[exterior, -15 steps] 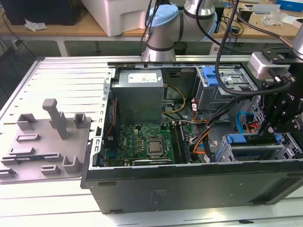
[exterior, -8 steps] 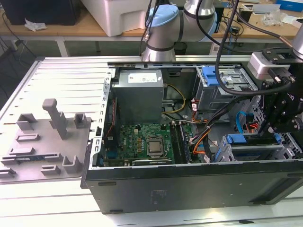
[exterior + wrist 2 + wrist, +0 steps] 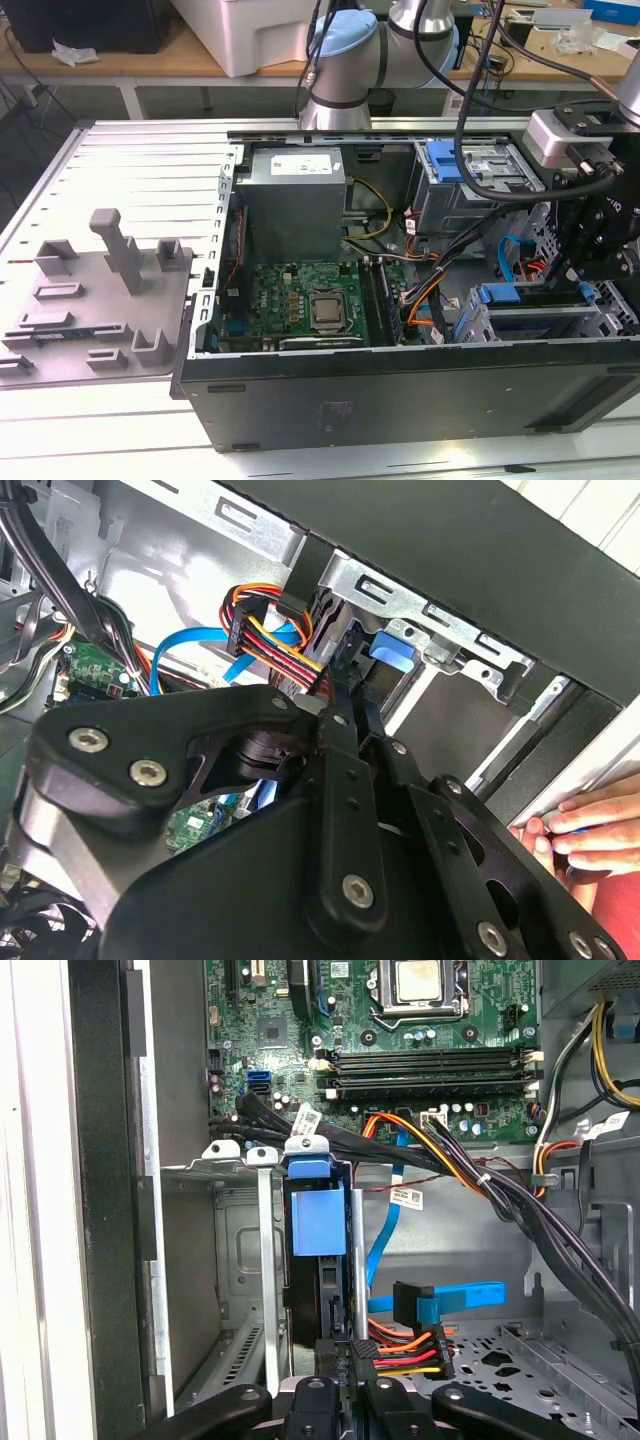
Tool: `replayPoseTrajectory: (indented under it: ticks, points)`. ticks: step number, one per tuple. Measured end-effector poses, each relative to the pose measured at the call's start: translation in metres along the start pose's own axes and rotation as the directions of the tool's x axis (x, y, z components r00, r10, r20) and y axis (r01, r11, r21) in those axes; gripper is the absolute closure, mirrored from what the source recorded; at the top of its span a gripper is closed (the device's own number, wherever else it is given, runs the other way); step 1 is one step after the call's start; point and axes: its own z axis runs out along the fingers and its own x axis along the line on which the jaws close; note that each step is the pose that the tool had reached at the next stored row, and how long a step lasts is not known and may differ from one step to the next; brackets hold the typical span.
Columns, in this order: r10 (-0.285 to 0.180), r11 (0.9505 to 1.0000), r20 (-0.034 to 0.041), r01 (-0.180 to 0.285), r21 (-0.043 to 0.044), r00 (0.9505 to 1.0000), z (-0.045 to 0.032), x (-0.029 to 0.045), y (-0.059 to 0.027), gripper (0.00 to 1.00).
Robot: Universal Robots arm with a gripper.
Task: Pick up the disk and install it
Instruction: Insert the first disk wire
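The disk stands on edge in the grey drive bay (image 3: 232,1260) at the front corner of the open computer case (image 3: 400,400). Its blue bracket (image 3: 315,1218) shows in the first wrist view, with the dark disk (image 3: 308,1305) body below it. In the exterior view the blue bracket (image 3: 512,294) lies along the bay's upper edge, at that view's right. My black gripper (image 3: 582,285) hangs right over that end of the disk. In both wrist views my gripper (image 3: 337,1348) (image 3: 350,685) has its fingers drawn close together on the disk's edge.
A bundle of coloured power wires (image 3: 400,1350) and a blue data cable (image 3: 450,1300) lie right beside my fingers. The motherboard (image 3: 310,300), the large grey box (image 3: 295,205) and a second cage with a blue latch (image 3: 470,170) are inside the case. A person's hand (image 3: 585,825) rests at the case's edge.
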Motion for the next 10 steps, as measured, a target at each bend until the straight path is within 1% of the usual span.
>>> replayPoseTrajectory:
  ticks: [1, 2, 4, 5, 6, 10]
  points:
    - [0.000, 1.0000, 0.0000, 0.000, 0.0000, 1.0000, 0.0000, 0.0000, 0.0001, 0.83]
    - [0.000, 1.0000, 0.0017, 0.000, -0.0005, 1.0000, 0.0007, -0.0001, 0.0004, 0.83]
    - [0.000, 1.0000, 0.0012, 0.000, -0.0002, 1.0000, 0.0006, 0.0000, 0.0004, 0.70]
    - [0.000, 1.0000, 0.0001, 0.000, -0.0001, 1.0000, 0.0000, 0.0000, 0.0004, 0.70]
    - [0.000, 1.0000, 0.0001, 0.000, -0.0001, 1.0000, 0.0001, 0.0000, 0.0004, 0.64]
    - [0.000, 1.0000, 0.0000, 0.000, -0.0001, 1.0000, 0.0000, 0.0000, 0.0005, 0.64]
